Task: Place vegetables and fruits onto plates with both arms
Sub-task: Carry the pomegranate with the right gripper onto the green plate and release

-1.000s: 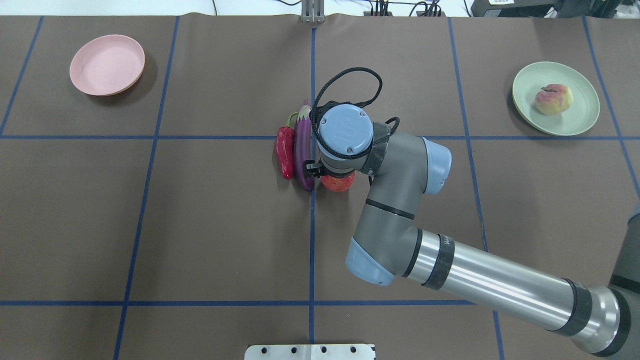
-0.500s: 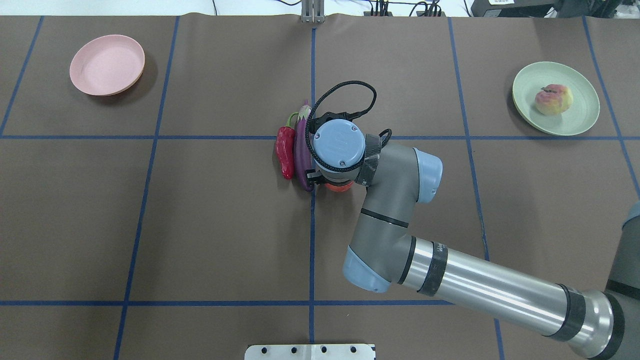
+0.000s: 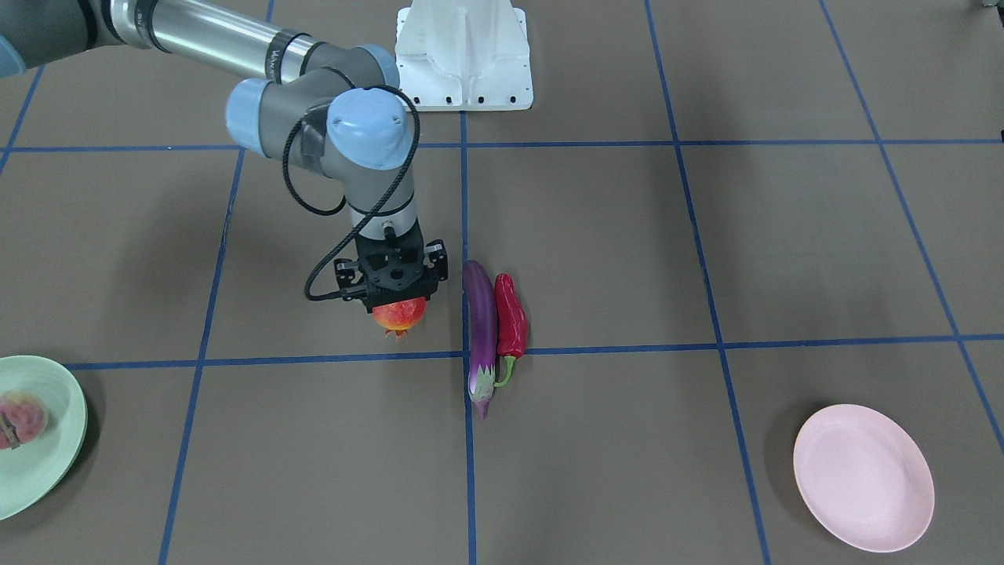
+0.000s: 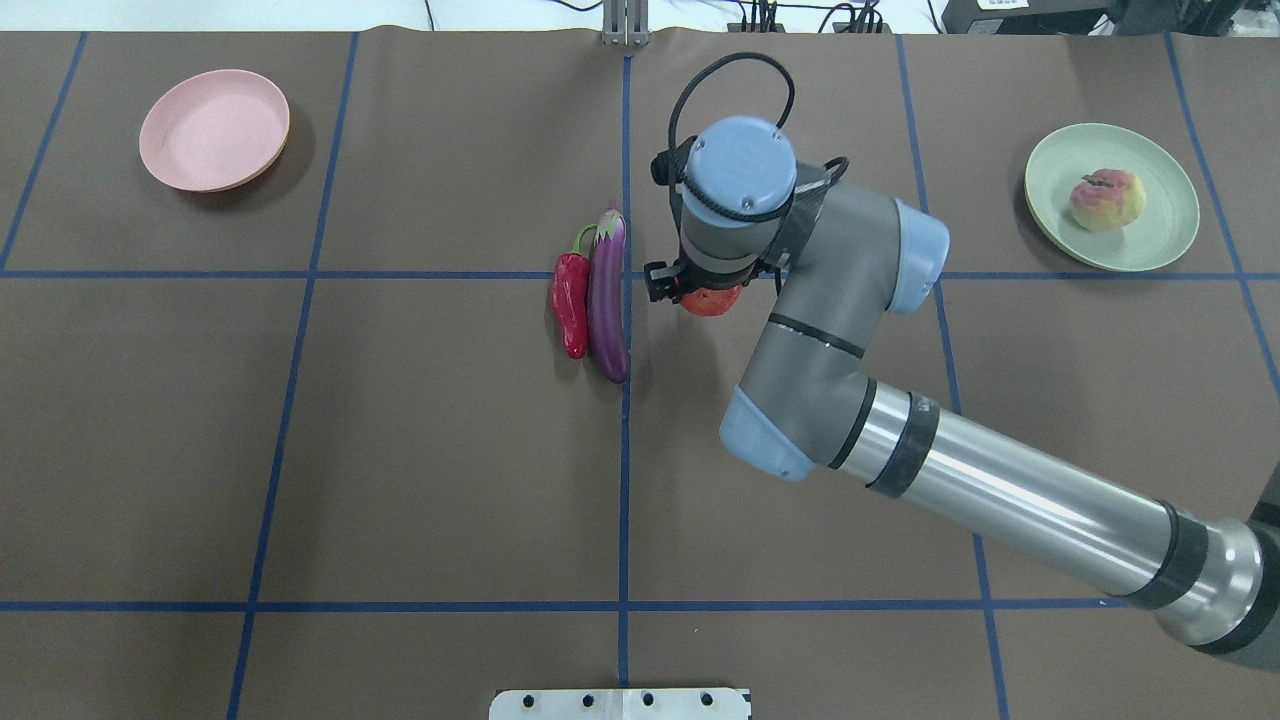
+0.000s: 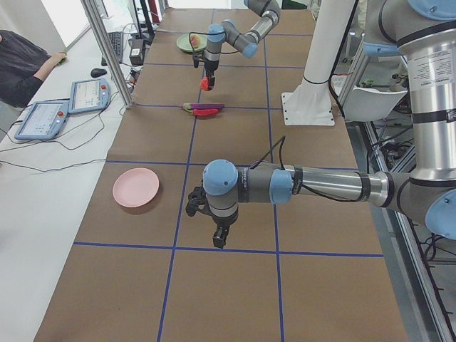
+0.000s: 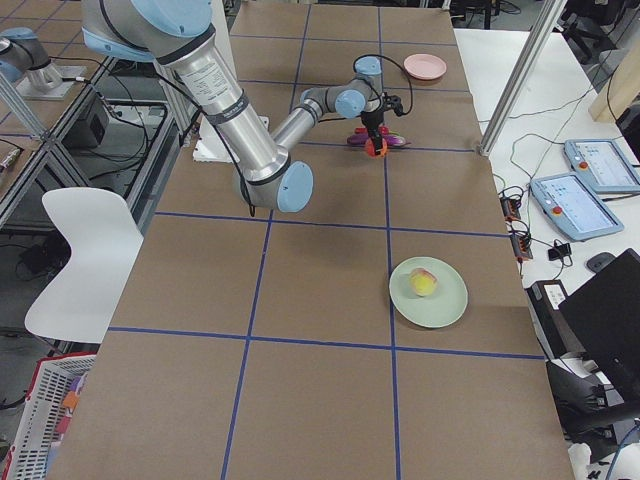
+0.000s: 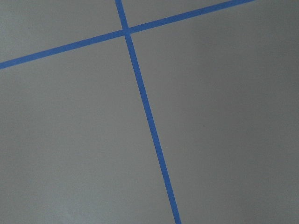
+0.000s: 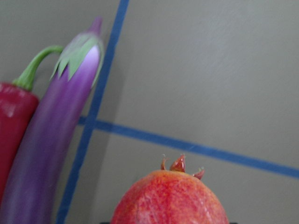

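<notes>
My right gripper (image 3: 399, 297) is shut on the bumpy red-orange fruit (image 3: 399, 315) and holds it above the table, just right of the eggplant in the overhead view (image 4: 712, 300). The purple eggplant (image 4: 606, 295) and the red chili (image 4: 571, 300) lie side by side on the table's centre line. The pale yellow-pink fruit (image 4: 1107, 198) sits on the mint green plate (image 4: 1150, 245) at the far right. The pink plate (image 4: 214, 130) stands bare at the far left. My left gripper (image 5: 219, 239) shows only in the exterior left view, pointing down; I cannot tell if it is open.
The white base block (image 3: 463, 55) stands at the robot's edge of the table. Blue tape lines (image 7: 149, 121) cross the brown table cover. Tablets and cables (image 5: 68, 103) lie on the white bench beside the table.
My right gripper has risen from beside the eggplant with the red-orange fruit in it and moved toward the far side. The eggplant and chili have stayed put.
</notes>
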Controlling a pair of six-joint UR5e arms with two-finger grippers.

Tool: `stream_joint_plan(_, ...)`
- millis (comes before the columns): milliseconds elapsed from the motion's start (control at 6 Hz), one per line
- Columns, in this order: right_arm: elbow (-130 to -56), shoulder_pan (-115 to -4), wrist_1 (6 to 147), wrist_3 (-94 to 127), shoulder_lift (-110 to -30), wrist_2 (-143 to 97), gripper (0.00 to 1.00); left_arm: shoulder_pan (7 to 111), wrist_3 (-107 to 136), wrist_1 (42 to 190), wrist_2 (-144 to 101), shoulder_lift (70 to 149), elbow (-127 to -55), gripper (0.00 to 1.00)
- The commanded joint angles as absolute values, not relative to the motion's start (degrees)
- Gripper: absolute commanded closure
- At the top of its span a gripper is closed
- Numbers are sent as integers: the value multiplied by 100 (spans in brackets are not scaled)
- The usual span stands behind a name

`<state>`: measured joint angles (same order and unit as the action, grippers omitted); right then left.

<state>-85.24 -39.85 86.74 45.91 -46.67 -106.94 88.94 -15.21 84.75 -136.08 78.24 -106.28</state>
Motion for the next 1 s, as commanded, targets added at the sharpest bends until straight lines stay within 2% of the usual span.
stream_joint_plan(0,-8456,-5276,8352,2805,-5304,-11720,100,8895,-1521,8473,-13606,7822,-10617,0)
stream_joint_plan(333,-7407,-6708,7739,372,-5886,-13046,100,8895,-1521,8481,-13605,7822,-10626,0)
stream_joint_plan(500,-6678,-7115,7334,-484,-5923,-13382,100,8895,-1521,8481,-13605,7831,-10635,0)
stream_joint_plan(833,-5752,-7469,7033,-923,-5740,-13465,100,8895,-1529,8481,-13605,7831,-10635,0)
